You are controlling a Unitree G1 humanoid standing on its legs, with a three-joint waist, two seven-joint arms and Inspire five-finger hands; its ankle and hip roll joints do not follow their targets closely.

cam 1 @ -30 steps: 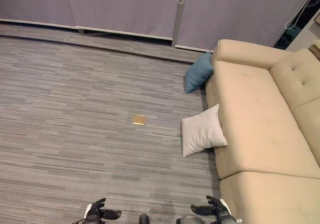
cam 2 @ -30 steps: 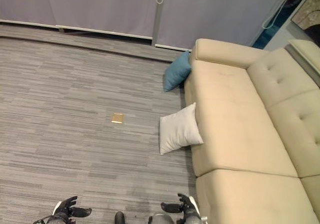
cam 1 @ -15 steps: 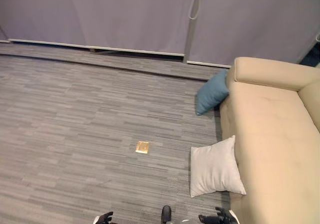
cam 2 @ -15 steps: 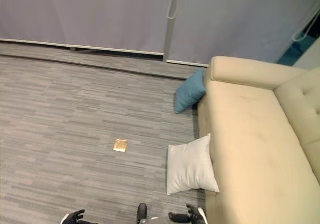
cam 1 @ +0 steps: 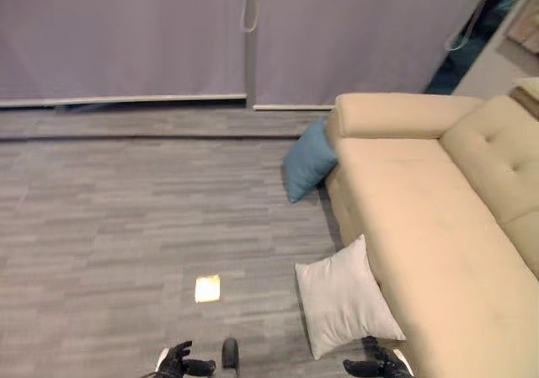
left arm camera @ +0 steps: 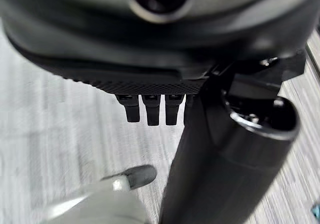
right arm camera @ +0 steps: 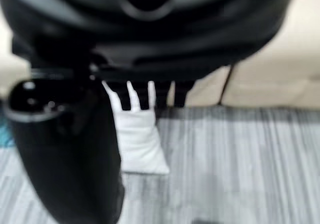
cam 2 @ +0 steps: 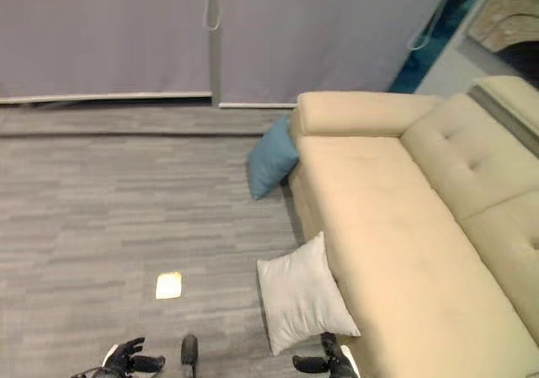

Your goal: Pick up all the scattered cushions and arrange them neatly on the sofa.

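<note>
- Plainly, the nearest task object was the pale grey square fabric cushion (cam 1: 345, 299), which lay on the grey striped carpet floor (cam 1: 109, 218) with one edge propped against the front of the long beige upholstered sofa (cam 1: 438, 226) — close ahead of the robot's right hand (cam 1: 376, 366).
- The second was the blue fabric cushion (cam 1: 306, 159), farther off, which leaned on the floor against the sofa's end below its rounded armrest (cam 1: 392, 114); the two cushions were well apart.
- Neither cushion was on the seat, so the task looked barely begun, and the step in hand appeared to be the approach to the pale cushion.
- To do it well, I would judge the robot should close in and lower itself, grasp the cushion by its free floor-side edges with both hands rather than by one corner — soft filling sags — and lift it clear of the sofa front before setting it upright against the tufted backrest (cam 1: 497, 155).
- The right hand showed relaxed, spread fingers in its wrist view and held nothing, the pale cushion lying past them untouched.
- The left hand (cam 1: 177, 363) was likewise loosely spread and empty, low over bare carpet.
- A small yellow square plate (cam 1: 207, 288) lay flat on the floor, apart from both cushions.
</note>
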